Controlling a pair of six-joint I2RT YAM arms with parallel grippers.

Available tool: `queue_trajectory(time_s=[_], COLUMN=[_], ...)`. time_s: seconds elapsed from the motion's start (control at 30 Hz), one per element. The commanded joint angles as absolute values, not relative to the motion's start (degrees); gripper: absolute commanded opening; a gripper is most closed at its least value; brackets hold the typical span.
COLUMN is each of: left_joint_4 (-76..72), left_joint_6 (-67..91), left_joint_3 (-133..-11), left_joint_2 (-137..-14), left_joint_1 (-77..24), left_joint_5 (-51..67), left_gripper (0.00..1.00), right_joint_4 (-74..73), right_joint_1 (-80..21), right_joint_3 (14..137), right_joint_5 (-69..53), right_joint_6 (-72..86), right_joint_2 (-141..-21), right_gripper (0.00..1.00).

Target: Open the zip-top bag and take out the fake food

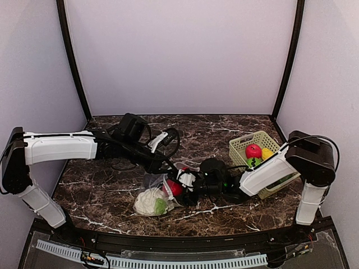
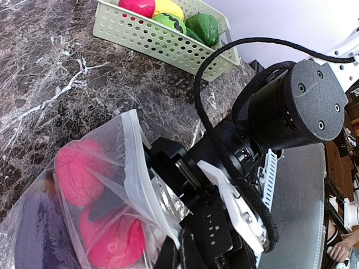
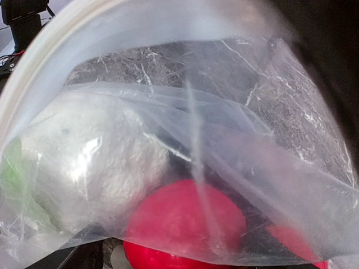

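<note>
Two tools at zip-top bag (image 2: 134, 168): left tool (image 2: 182, 252) pinching rim, right tool (image 1: 180, 184) wide inside mouth.

The left arm (image 1: 59, 147) and right arm (image 1: 269, 171) had smooth white shells between black joints. Thin black cables (image 2: 224, 50) looped off them. The right gripper (image 1: 179, 185) had a round black motor housing (image 2: 314, 95) with small sunken screws (image 2: 302, 88) and a white plate (image 2: 235, 199).

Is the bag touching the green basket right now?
Apart. The left wrist view shows a strip of bare marble table between the bag and the basket. No part of the plastic reaches the basket wall.
</note>
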State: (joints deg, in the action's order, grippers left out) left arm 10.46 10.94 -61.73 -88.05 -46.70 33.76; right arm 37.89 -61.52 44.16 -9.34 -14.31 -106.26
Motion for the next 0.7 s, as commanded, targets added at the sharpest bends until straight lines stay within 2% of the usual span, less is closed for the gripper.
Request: queue_trajectory(time_s=[0.0,0.17,0.4,0.67], left_joint_4=[10.94,11.16,11.11,11.62], left_joint_6=[10.63,10.46,10.63,10.54], left_joint_3=[-61.27,-61.36,-61.21,-60.95], left_joint_2=[-86.08,-86.03,-86.26,-85.55], left_joint_1=[-46.63,-46.67,-46.67,-46.65], left_joint_5=[36.17,36.15,36.8,36.02], left_gripper=[0.01,0.01,0.01,0.01], right_joint_4=[33.34,32.11,32.53,33.43], right_joint_1=[-61.96,-61.96,-61.94,-61.96], right_joint_3=[45.52,45.83,44.27,44.97], right_joint_5=[-7.64,-6.22,-3.03,-4.45], right_joint_6=[-13.76,-14.5,-15.39,-16.0], right_joint_2=[-109.51,-109.69,-108.97,-110.22], right_gripper=[0.87,0.86,0.93,0.83])
